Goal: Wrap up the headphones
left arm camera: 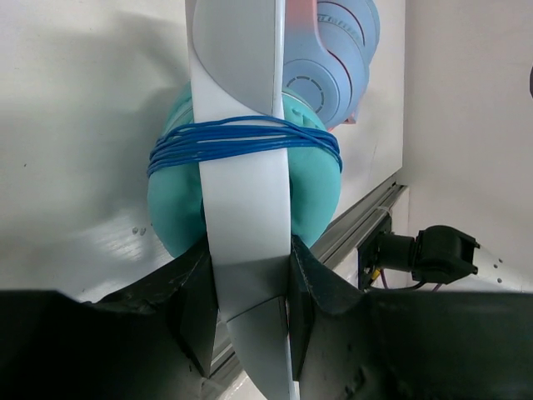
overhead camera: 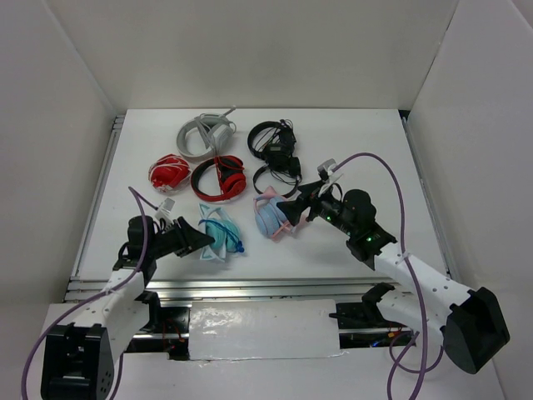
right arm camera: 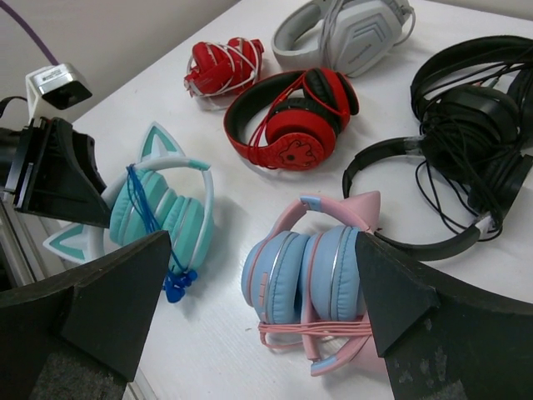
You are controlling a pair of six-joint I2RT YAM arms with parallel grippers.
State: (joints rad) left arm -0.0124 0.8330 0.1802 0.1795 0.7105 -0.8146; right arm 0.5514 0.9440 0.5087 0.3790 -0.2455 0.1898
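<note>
The teal cat-ear headphones (overhead camera: 220,237) lie at the table's front left. Their thin blue cable (left arm camera: 241,137) is wound several times around the teal cups (left arm camera: 312,192) and the pale headband (left arm camera: 246,200). The blue plug (right arm camera: 176,285) hangs loose beside the cups. My left gripper (overhead camera: 200,240) is shut on the headband, which sits pinched between the jaws in the left wrist view (left arm camera: 247,262). My right gripper (overhead camera: 289,213) is open and empty. In its own view (right arm camera: 262,250) it hovers over the light-blue headphones, apart from the teal headphones (right arm camera: 158,212).
Light-blue headphones with a pink band (overhead camera: 273,218) lie just right of the teal pair. Red-and-black headphones (overhead camera: 221,177), a small red pair (overhead camera: 169,172), a grey-white pair (overhead camera: 206,133) and black headphones (overhead camera: 275,146) lie further back. The table's metal front rail (overhead camera: 250,287) runs close to the teal pair.
</note>
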